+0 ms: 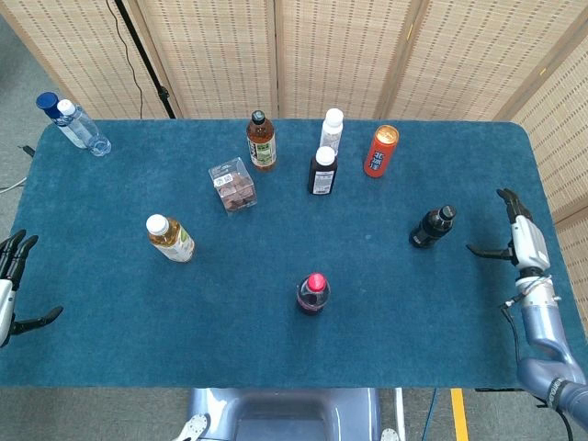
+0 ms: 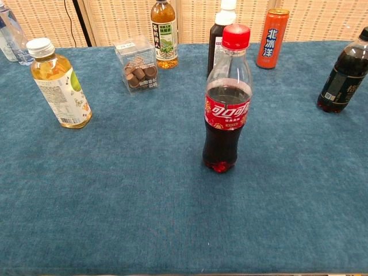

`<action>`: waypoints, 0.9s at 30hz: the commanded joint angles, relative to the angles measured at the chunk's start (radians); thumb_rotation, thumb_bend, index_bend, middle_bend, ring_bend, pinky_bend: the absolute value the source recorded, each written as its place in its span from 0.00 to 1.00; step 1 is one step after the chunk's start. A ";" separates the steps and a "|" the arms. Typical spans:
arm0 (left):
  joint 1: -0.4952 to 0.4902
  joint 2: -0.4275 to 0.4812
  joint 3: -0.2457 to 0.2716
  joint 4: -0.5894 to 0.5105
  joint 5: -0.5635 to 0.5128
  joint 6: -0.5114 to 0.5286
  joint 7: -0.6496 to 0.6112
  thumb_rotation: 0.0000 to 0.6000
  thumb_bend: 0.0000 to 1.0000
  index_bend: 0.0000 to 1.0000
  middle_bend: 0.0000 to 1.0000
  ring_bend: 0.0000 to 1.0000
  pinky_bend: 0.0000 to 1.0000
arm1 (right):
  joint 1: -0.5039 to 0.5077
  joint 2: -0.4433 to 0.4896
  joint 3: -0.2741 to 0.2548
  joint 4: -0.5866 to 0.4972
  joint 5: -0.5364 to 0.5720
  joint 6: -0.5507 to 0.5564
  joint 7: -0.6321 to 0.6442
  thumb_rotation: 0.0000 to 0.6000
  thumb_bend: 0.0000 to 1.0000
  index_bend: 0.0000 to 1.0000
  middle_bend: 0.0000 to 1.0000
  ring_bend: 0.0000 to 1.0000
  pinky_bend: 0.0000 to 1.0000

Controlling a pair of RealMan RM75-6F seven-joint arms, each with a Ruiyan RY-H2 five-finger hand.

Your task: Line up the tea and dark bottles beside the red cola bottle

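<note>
My left hand (image 1: 9,289) sits at the near-left edge of the table (image 1: 110,303), fingers spread and holding nothing; part of it is cut off by the frame, and the chest view does not show it at all. Just inboard stands the tea bottle (image 1: 170,238), pale liquid under a white cap, upright and well to the left of the red cola bottle (image 1: 312,294), which stands alone near the front centre. Further right, the dark bottle (image 1: 431,226) stands upright with a black cap, also well apart from the cola. My right hand (image 1: 517,241) is over the right side of the table at about the dark bottle's level, fingers apart and empty, near the bottle but not touching it.

I judge that nothing is lined up yet and I am in the reach for the first pick, most likely the dark bottle on the right. The next move calls for bringing the right hand in level with the bottle's body, wrapping it low enough not to tip it, then carrying it leftward to stand just beside the cola.

The dark bottle is clipped by the right edge of the chest view, and its label is too small to read. How the right hand's fingers lie is hard to make out edge-on.
</note>
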 commanded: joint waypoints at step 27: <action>-0.014 -0.046 -0.031 0.024 -0.086 -0.008 0.082 1.00 0.05 0.00 0.00 0.00 0.00 | 0.155 -0.083 -0.060 0.109 -0.149 -0.207 0.378 1.00 0.01 0.08 0.16 0.11 0.12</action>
